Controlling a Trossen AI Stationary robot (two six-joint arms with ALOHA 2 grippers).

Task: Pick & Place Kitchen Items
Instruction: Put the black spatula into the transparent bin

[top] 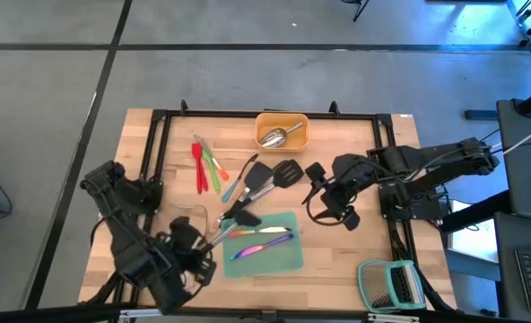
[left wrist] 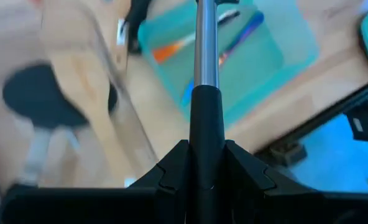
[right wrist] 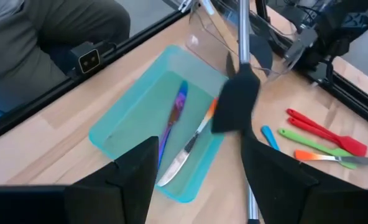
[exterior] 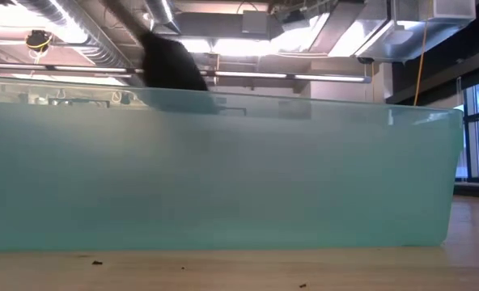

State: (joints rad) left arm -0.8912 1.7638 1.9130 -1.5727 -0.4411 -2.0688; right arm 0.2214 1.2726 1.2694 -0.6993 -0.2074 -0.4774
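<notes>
My left gripper (top: pixel 198 244) stands near the table's front left, shut on a black spatula (top: pixel 241 216) with a steel shaft (left wrist: pixel 206 43). The spatula's head (right wrist: pixel 236 102) is over the far left corner of the teal tray (top: pixel 288 260). In that tray lie iridescent cutlery pieces (right wrist: pixel 176 115). My right gripper (right wrist: pixel 196 149) is open and holds nothing. It stands above the table to the right of the teal tray (top: pixel 326 197). More black turners (top: pixel 279 175) and red and green tools (top: pixel 204 163) lie flat on the table farther back. My left gripper pinches the spatula's black handle (left wrist: pixel 206 118) between its two fingers. The handle runs out forward between them, along the fingers. The fingers slant down from the table's near left. The spatula points toward the teal tray, head lowest; whether the head touches the tray I cannot tell.
A yellow tray (top: pixel 301 139) with a steel scoop (top: pixel 277 135) stands at the far edge. A clear tray (right wrist: pixel 209 28) sits left of the teal one. A green-framed slatted rack (top: pixel 391 285) lies at the front right. A black frame (top: pixel 153 144) borders the table. A person (right wrist: pixel 41 31) is beyond the table's edge.
</notes>
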